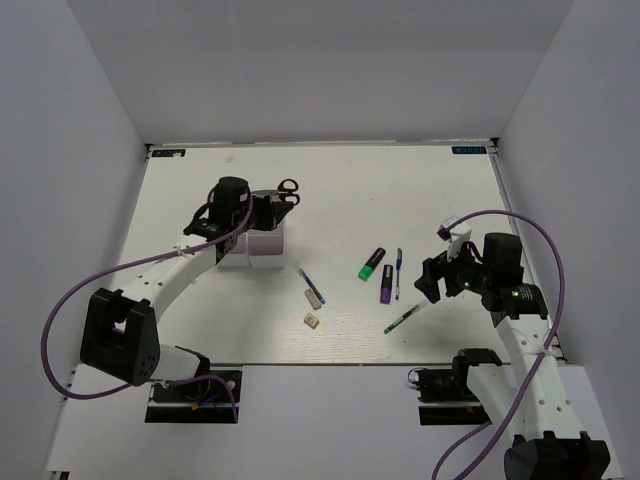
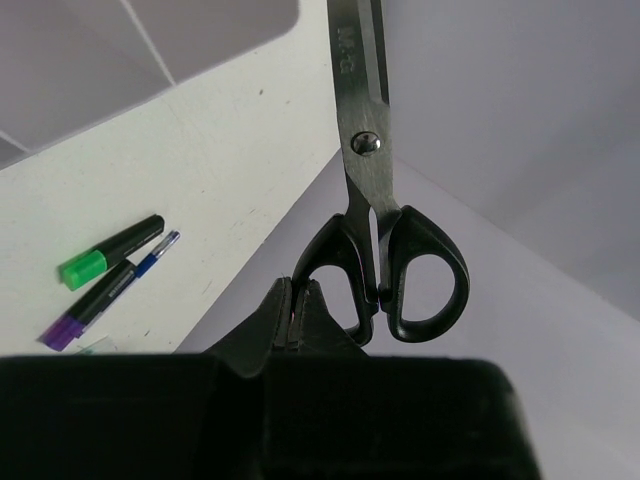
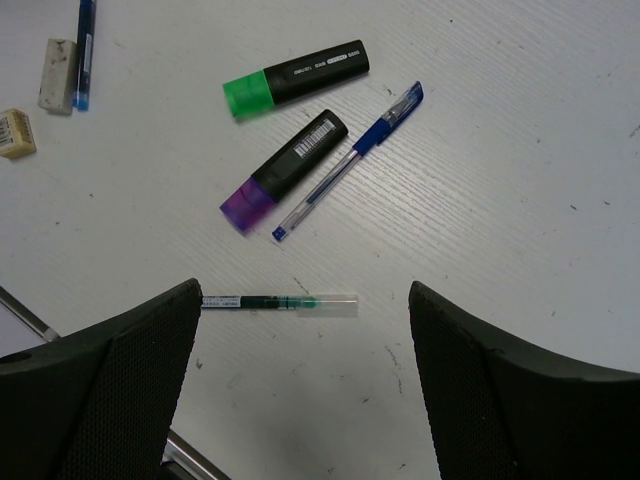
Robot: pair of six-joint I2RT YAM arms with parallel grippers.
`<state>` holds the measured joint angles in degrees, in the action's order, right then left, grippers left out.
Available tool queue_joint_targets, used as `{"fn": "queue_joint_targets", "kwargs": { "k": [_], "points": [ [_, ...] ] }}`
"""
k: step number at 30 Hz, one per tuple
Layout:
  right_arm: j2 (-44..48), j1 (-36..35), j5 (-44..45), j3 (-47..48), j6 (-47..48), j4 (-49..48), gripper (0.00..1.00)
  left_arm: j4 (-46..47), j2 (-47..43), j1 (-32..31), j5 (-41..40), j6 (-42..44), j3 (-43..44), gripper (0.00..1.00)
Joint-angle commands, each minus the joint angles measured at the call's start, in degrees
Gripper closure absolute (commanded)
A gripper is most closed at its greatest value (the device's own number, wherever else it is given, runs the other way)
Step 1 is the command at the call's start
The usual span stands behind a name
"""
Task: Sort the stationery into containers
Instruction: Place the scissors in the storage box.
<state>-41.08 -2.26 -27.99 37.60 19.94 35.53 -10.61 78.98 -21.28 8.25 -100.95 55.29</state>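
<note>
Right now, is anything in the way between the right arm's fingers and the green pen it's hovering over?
Nothing visible is in the way. The green pen lies alone on the bare table, framed between the open fingers of the right gripper. The purple highlighter and blue pen lie farther off, not touching it.

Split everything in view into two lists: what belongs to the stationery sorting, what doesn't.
Belongs: scissors in the left gripper; green highlighter; purple highlighter; blue pen beside the highlighters; blue pen beside the erasers; green pen; long eraser; small eraser; white tray.
Doesn't: purple cables; blue corner labels.
</note>
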Motion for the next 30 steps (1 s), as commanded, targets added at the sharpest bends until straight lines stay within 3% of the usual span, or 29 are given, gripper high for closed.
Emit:
{"fn": "queue_joint_targets", "kwargs": {
  "k": [1, 11, 30],
  "points": [
    [0.6, 0.2, 0.2, 0.1, 0.4, -1.5, 0.14, 2.5, -2.3, -1.8, -3.2, -2.1, -1.1, 1.0],
    [0.9, -0.6, 0.4, -0.1, 0.4, -1.6, 0.14, 3.5, -1.7, -5.6, -7.5, -4.3, -1.9, 1.0],
    [1.6, 0.2, 0.6, -0.3, 0.4, -2.0, 0.14, 6.4, -0.5, -5.7, -9.3, -6.8, -5.0, 1.0]
  ]
}}
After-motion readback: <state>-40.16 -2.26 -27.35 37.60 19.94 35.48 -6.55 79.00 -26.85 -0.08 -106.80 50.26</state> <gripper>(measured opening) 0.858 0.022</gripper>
